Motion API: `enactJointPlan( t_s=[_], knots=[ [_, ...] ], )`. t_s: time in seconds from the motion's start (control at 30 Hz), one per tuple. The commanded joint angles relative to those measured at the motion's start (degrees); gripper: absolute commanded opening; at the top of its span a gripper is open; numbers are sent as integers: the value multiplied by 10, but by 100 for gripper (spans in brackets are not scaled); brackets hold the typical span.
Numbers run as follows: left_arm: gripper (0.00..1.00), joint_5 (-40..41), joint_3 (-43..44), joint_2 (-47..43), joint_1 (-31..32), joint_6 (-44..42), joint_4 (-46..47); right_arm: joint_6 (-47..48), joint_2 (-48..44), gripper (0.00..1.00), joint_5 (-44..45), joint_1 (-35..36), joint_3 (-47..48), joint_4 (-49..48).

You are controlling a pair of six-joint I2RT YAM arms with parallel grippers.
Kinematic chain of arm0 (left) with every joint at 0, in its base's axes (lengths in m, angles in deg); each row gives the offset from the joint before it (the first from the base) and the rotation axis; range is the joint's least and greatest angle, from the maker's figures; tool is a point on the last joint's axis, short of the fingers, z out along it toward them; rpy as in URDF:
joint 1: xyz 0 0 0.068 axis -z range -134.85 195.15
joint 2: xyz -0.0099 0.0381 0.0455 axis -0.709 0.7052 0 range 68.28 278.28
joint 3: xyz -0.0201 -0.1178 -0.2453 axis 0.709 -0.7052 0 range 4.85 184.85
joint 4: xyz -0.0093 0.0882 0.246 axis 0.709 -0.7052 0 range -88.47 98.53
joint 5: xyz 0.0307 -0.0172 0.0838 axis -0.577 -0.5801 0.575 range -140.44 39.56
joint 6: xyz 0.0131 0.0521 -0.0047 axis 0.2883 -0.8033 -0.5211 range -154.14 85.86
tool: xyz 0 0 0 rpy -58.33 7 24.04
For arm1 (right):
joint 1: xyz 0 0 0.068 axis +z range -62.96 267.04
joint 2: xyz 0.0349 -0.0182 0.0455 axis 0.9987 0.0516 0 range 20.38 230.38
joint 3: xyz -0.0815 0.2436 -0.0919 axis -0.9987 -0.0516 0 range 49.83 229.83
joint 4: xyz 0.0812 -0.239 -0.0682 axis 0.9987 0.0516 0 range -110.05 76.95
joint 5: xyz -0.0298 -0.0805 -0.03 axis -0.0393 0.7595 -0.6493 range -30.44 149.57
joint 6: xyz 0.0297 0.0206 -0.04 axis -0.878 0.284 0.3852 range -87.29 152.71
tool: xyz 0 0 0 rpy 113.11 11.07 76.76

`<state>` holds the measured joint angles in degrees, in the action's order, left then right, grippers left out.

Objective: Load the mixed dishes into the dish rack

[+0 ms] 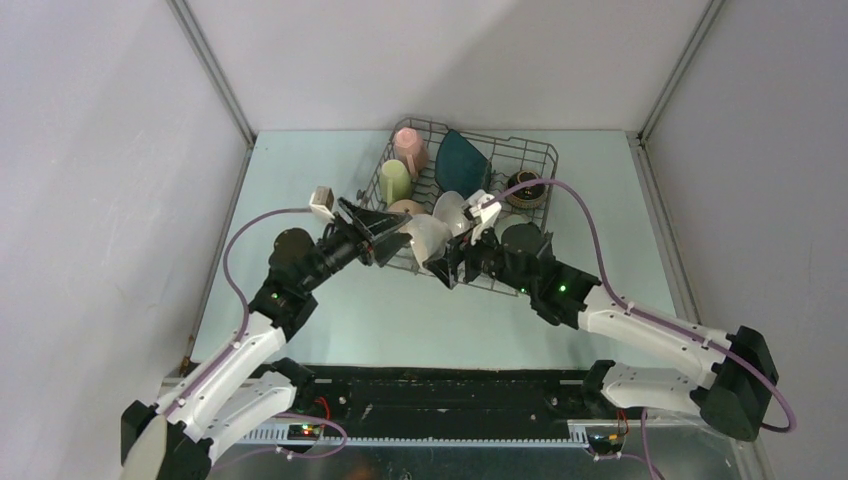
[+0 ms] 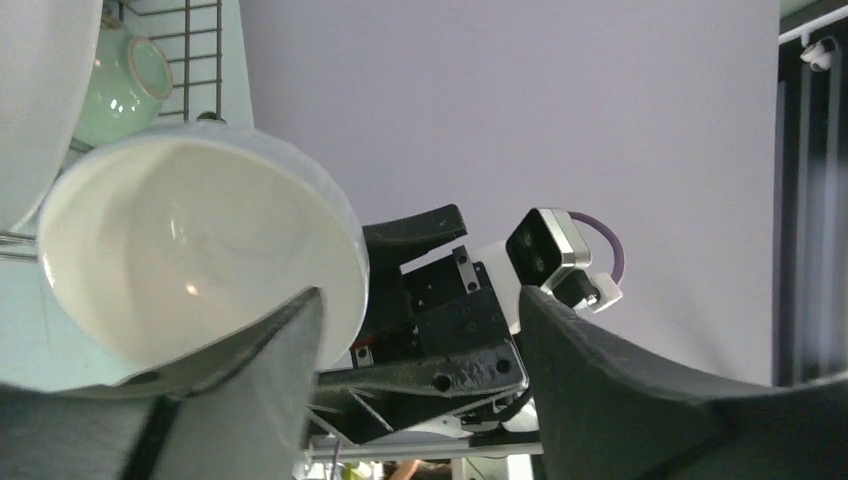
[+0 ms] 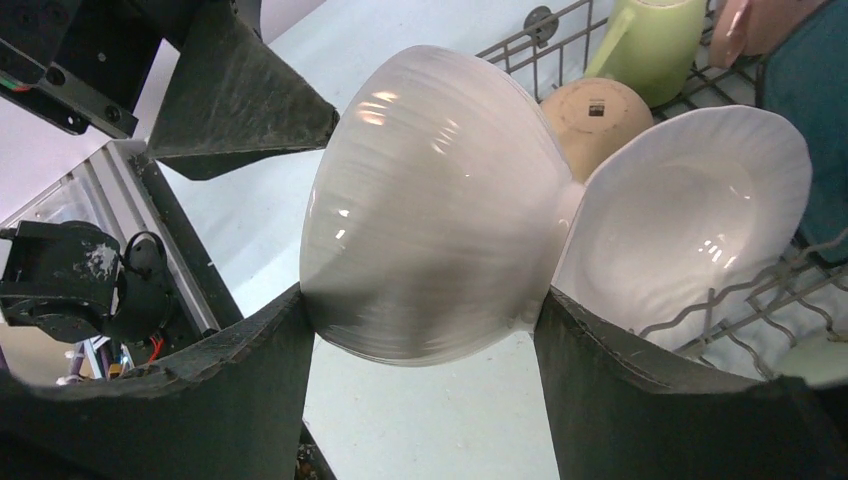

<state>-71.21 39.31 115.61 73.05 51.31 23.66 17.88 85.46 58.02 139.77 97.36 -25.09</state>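
Note:
The white bowl (image 1: 425,238) hangs on its side just in front of the dish rack (image 1: 540,155). My right gripper (image 1: 448,258) grips it, and in the right wrist view (image 3: 422,295) both fingers press the bowl's (image 3: 430,210) outer wall. My left gripper (image 1: 402,240) is open; in the left wrist view (image 2: 420,300) one finger (image 2: 250,380) lies at the rim of the bowl (image 2: 190,260) and the other stands far off. In the rack are the white round plate (image 3: 690,220), tan mug (image 3: 595,110), light-green mug (image 1: 394,180), pink mug (image 1: 410,148), dark teal plate (image 1: 463,160), dark brown bowl (image 1: 525,190) and pale green bowl (image 2: 125,85).
The two arms meet at the rack's near edge, the left gripper's finger (image 3: 240,90) close to the bowl. Grey walls enclose the pale green table (image 1: 330,200) on three sides. The rack's wire rim (image 3: 540,35) runs right behind the bowl.

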Motion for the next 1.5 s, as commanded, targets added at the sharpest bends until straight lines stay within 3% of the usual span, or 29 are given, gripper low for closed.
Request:
enactJointPlan(
  t_s=[0.0,0.2,1.0,1.17,1.27,1.47],
  knots=[
    [80,-9,20,-20,1,-27,-31,-4,-37,0,-8,-16,9,-28],
    [95,9,61,-40,-1,-89,-122,-5,-60,0,-11,-40,2,-3],
    [97,29,92,-66,-22,-159,-223,24,-131,0,-50,-179,-9,108],
    [97,57,112,-78,-22,-218,-279,118,-84,0,-104,-214,76,262],
    [97,60,118,-83,-22,-254,-302,168,-41,0,-82,-218,127,343],
    [97,62,141,-86,-22,-344,-363,176,73,0,-48,-218,219,438]
  ],
)
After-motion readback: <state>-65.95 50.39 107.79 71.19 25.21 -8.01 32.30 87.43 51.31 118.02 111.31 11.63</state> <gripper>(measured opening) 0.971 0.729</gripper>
